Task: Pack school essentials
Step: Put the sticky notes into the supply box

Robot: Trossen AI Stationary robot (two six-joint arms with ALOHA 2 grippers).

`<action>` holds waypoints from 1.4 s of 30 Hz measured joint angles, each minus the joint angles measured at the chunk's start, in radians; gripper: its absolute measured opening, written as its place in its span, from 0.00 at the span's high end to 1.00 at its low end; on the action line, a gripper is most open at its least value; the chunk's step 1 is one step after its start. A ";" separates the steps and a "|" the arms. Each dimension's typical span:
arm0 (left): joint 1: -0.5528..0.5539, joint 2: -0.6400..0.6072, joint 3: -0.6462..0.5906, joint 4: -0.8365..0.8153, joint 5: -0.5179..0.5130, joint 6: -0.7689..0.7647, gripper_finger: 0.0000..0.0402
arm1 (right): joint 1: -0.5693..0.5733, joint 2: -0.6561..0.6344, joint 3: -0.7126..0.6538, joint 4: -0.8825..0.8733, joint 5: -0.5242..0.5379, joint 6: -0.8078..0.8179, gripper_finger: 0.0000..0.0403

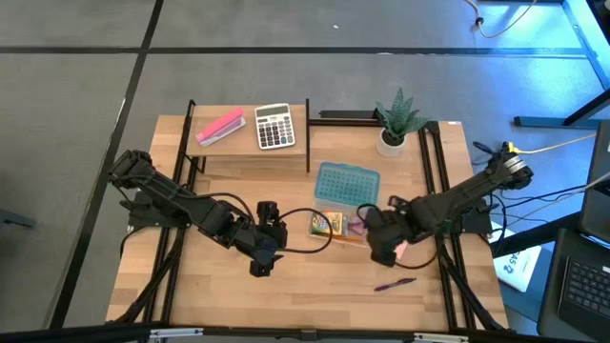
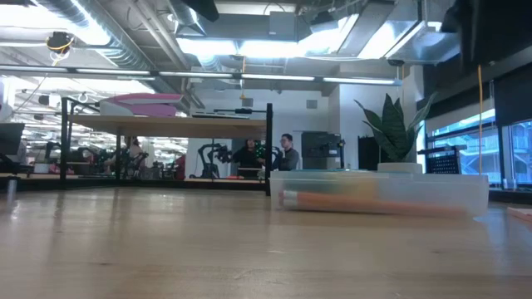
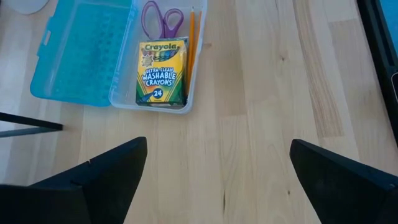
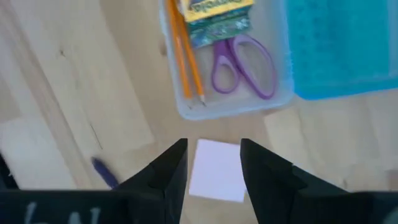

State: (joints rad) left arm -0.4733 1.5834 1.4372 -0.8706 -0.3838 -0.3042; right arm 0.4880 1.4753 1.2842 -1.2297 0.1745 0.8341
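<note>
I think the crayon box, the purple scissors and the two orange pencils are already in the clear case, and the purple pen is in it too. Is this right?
Not quite. The purple pen is not in the clear case; the high view shows it lying on the table, nearer the front edge. The crayon box, purple scissors and two orange pencils are in the case, as the left wrist view shows.

High view overhead, straight down on table (image 1: 286, 276). Low view level at table-top. 2 wrist views close, sharing clear box (image 3: 193, 74).
</note>
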 joint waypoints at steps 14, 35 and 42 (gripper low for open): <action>0.125 0.000 0.000 0.195 0.088 0.198 0.03 | 0.082 -0.197 0.000 -0.094 0.009 0.214 0.63; 0.265 0.000 0.000 0.293 0.303 0.316 0.03 | 0.189 -0.183 -0.326 0.168 -0.087 0.294 0.63; 0.301 0.000 0.000 0.302 0.331 0.317 0.03 | 0.149 -0.183 -0.376 0.166 -0.091 0.340 0.63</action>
State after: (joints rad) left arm -0.1718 1.5837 1.4376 -0.5689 -0.0532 0.0132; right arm 0.6373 1.2926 0.9083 -1.0642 0.0831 1.1737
